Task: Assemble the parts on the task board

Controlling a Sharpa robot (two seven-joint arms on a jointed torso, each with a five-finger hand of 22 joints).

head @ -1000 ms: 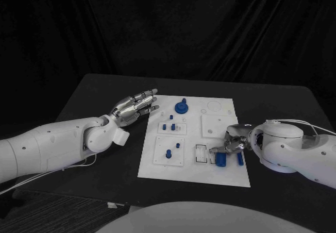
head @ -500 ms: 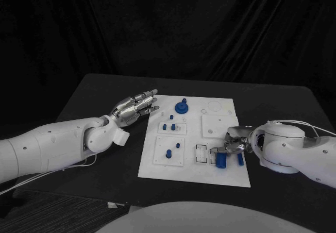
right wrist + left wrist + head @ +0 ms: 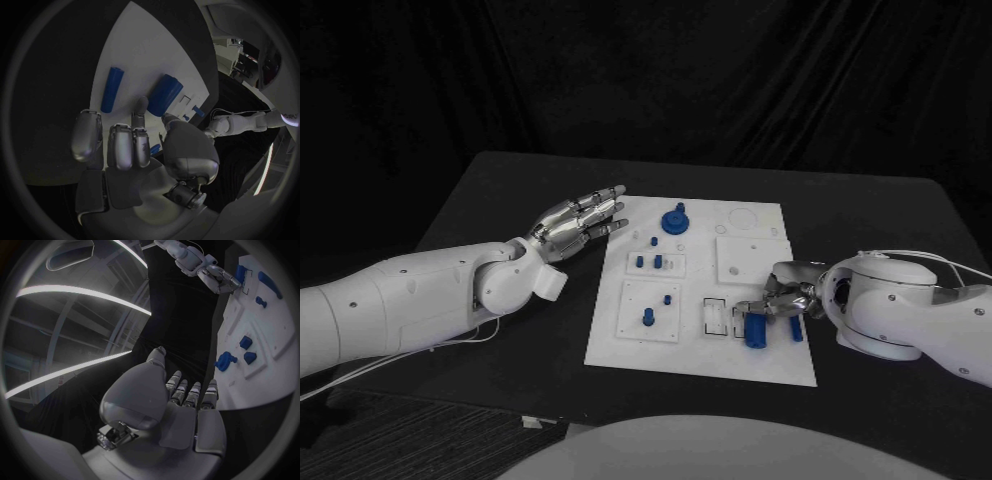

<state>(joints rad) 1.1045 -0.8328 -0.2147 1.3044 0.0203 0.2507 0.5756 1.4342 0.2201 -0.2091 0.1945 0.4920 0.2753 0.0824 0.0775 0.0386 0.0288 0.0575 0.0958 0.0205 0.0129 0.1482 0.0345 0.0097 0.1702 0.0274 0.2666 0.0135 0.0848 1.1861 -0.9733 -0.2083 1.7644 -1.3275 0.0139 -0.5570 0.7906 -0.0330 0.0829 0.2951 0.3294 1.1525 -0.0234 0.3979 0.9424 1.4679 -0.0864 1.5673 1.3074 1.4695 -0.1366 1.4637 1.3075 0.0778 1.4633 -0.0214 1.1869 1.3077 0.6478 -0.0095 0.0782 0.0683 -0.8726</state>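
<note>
You have the task partly done: on the task board (image 3: 697, 360) several small blue parts already stand in their white plates, between the two hands, and a blue knob (image 3: 675, 219) sits just beside the left hand's fingertips. Two long parts are still loose. The thicker blue bar (image 3: 164, 94) lies flat just beyond the right hand (image 3: 128, 145), its fingers reaching toward it; I cannot tell if they touch it. Its long axis points away from the palm, like the thinner bar (image 3: 112, 89) beside it. The left hand (image 3: 578, 220) holds nothing, fingers straight, off the board's edge.
</note>
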